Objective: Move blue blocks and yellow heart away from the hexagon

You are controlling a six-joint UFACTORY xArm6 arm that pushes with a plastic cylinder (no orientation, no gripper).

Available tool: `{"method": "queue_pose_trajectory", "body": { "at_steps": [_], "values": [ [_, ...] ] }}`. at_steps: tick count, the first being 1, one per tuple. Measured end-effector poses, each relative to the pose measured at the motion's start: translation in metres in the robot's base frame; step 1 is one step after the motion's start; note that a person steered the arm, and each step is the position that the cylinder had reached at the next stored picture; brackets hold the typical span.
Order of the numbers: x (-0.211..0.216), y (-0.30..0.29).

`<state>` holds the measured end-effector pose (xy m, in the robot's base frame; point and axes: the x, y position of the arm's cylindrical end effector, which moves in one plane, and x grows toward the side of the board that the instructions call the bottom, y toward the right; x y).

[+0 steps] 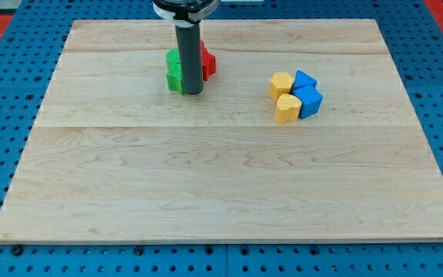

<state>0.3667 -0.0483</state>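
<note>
A yellow hexagon [281,84] lies right of the board's middle, toward the view's top. A yellow heart [287,108] touches it from below. Two blue blocks touch them on the right: one [304,80] at the top and one [310,101] below it. All four form one tight cluster. My tip [194,92] rests on the board well to the left of this cluster, beside the green blocks, and touches none of the cluster.
Two green blocks [175,71] stand stacked in view just left of the rod, and a red block [208,63] shows just right of it, partly hidden by the rod. The wooden board [221,192] lies on a blue pegboard.
</note>
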Motion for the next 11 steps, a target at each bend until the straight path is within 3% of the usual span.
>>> {"method": "queue_pose_trajectory", "body": {
  "at_steps": [3, 4, 5, 6, 9, 11],
  "values": [
    [-0.003, -0.006],
    [-0.018, 0.044],
    [-0.019, 0.148],
    [-0.020, 0.214],
    [-0.037, 0.272],
    [0.060, 0.263]
  ]
}}
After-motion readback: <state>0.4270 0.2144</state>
